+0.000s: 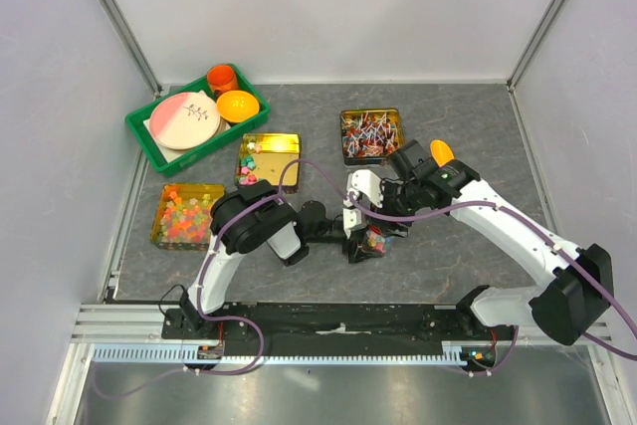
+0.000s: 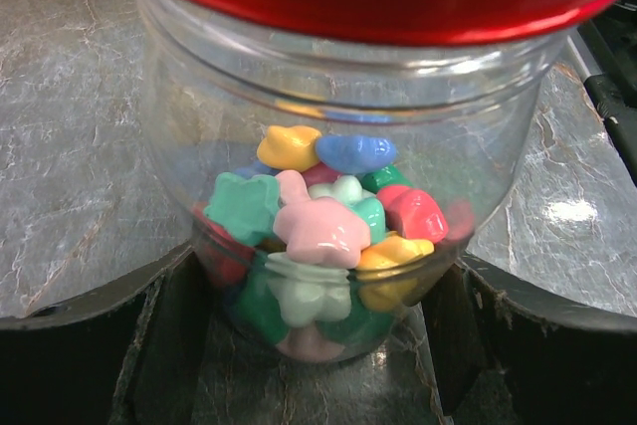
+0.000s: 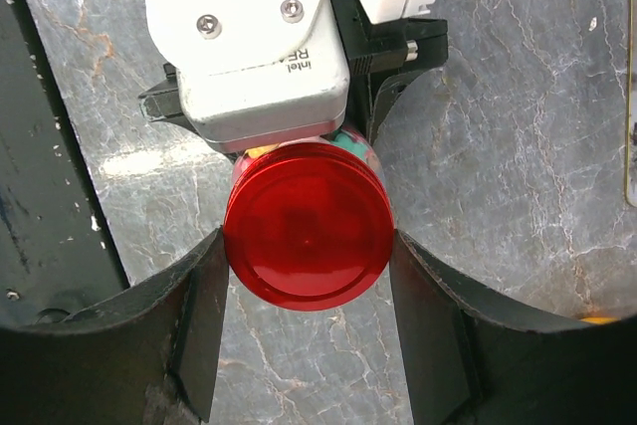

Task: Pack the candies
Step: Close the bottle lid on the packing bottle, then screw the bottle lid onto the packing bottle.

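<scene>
Right claw point(image 3: 307, 246) pinches the glossy red lid point(image 3: 307, 221) at 9 and 3 o'clock atop the clear round plastic jar point(image 2: 338, 126) that the left claw point(image 2: 323, 281) clamps low, smooth pastel star candies point(image 2: 320, 231) heaped inside, so capping seems in hand and next calls for a steady twist.

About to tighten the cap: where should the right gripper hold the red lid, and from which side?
Grip the red lid by its round rim, straight down from above, jaws on opposite edges. It lies flat atop the upright jar, and the left gripper clamps the jar body lower down, leaving only the top free. The right gripper is placed that way now.
</scene>
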### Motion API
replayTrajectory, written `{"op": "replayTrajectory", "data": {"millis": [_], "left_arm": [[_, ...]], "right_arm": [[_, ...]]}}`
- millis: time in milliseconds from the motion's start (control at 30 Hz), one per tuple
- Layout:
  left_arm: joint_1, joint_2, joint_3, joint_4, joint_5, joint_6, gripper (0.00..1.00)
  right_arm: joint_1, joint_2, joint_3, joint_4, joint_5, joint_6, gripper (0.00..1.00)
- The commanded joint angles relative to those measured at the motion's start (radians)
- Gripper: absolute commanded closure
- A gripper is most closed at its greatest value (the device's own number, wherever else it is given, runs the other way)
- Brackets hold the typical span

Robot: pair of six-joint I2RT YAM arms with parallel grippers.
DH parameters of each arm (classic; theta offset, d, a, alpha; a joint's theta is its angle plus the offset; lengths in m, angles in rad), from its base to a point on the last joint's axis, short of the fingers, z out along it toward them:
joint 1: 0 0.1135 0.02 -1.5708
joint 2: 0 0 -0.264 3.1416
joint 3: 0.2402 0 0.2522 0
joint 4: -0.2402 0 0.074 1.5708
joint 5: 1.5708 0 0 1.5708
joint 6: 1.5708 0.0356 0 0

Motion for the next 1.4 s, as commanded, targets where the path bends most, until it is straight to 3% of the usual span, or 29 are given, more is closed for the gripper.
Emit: {"op": "replayTrajectory", "data": {"millis": [0,233,433,467,567,600,1067,1267,1367], "left_arm": [[0.01,0.023,0.015,0.111,-0.026,-0.004,0.35],[0.015,0.023,0.018,0.108,-0.023,-0.01,0.36],[0.015,0.025,0.018,0.106,-0.023,-0.009,0.36],[0.015,0.022,0.018,0.105,-0.023,-0.009,0.36],[0.015,0.02,0.018,0.103,-0.025,-0.006,0.36],[0.015,0.02,0.018,0.101,-0.025,-0.006,0.36],[0.015,0.014,0.016,0.1,-0.019,-0.001,0.36],[0.015,0.009,0.021,0.082,-0.019,-0.001,0.36],[0.015,0.006,0.02,0.08,-0.019,0.0,0.36]], "right_arm": [[0.012,0.013,-0.009,0.022,0.03,0.011,0.45],[0.02,0.019,-0.007,0.019,0.053,0.014,0.41],[0.021,0.018,0.039,-0.009,0.015,0.005,0.3],[0.021,0.018,0.045,-0.013,0.01,0.005,0.26],[0.02,0.019,0.066,-0.03,0.004,0.0,0.02],[0.021,0.021,0.072,-0.033,0.003,0.0,0.02],[-0.02,0.091,0.204,-0.046,-0.062,0.0,0.03],[-0.091,0.165,0.258,-0.053,-0.14,-0.013,0.27],[-0.131,0.188,0.253,-0.053,-0.168,-0.032,0.34]]}}
